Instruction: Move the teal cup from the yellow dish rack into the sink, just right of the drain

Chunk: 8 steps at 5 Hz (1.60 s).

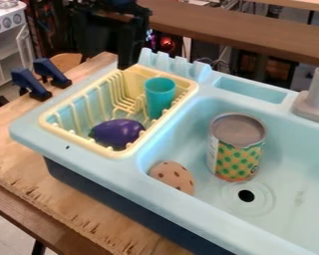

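At the yellow rack (pixel 89 144) holding a cup (pixel 160 94) and eggplant (pixel 117 133), the gripper (pixel 117 56) is seen. Whether it is open cannot be told.

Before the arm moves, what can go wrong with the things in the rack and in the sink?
The tool hangs by the rack's back corner, so going lower there might catch the rack and shift it. The cup stands upright and looks narrow and light; a sideways bump could tip it, perhaps toward the eggplant. The tall can stands near the drain; if knocked, it may fall onto the cookie.
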Motion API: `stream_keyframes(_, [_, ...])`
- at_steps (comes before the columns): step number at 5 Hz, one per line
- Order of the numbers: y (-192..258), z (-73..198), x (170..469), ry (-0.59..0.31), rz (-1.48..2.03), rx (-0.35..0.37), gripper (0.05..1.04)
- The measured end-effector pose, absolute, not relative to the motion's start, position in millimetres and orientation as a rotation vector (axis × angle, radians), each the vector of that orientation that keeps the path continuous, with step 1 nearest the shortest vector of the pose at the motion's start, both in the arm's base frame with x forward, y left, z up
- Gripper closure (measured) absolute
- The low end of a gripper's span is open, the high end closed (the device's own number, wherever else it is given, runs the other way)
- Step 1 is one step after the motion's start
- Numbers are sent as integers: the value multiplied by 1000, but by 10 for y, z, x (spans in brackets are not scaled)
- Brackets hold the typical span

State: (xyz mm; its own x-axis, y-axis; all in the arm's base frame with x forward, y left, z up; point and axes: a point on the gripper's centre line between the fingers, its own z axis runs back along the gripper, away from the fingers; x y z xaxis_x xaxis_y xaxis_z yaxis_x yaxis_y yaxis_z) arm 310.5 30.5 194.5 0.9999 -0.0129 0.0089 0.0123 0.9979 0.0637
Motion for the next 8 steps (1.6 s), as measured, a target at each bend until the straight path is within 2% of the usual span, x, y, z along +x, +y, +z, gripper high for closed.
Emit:
stream_keyframes(1, [365,1966,3169,-44,-34,63,81])
stream_keyframes(2, [364,1928,3274,-69,-65,26,81])
stream_keyframes(3, [342,1852,3342,-67,-88,11,81])
stream_keyframes(4, [302,1702,3423,-54,-87,-38,81])
stream_keyframes(7, [198,1551,3550,-36,-78,-30,81])
stream_keyframes(8, [167,1471,3595,-24,-64,-28,133])
